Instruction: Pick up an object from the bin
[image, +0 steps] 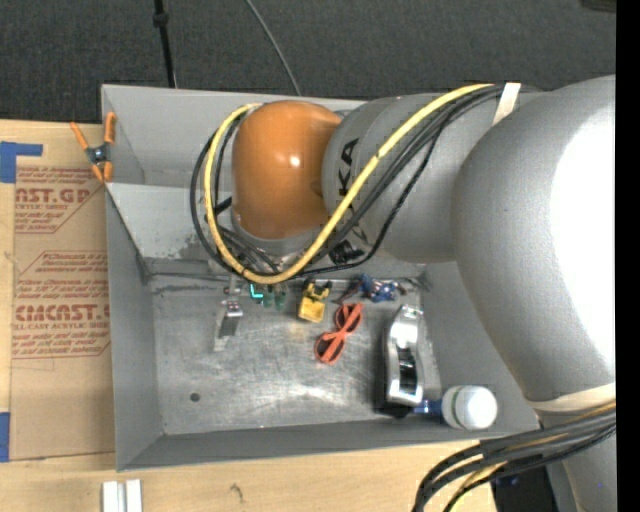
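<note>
My gripper (229, 322) hangs below the orange wrist cover over the left middle of the bin floor, above bare metal. Just to its right lies a small yellow block (313, 304). Beside that sits an orange-red looped thing like small scissors handles (339, 335). Nothing can be seen held in the gripper.
A black and silver stapler-like thing (403, 365) lies at the right. A white-capped bottle (470, 407) rests in the front right corner. A small blue thing (381, 290) sits near the back, partly under the arm, which covers the bin's back and right.
</note>
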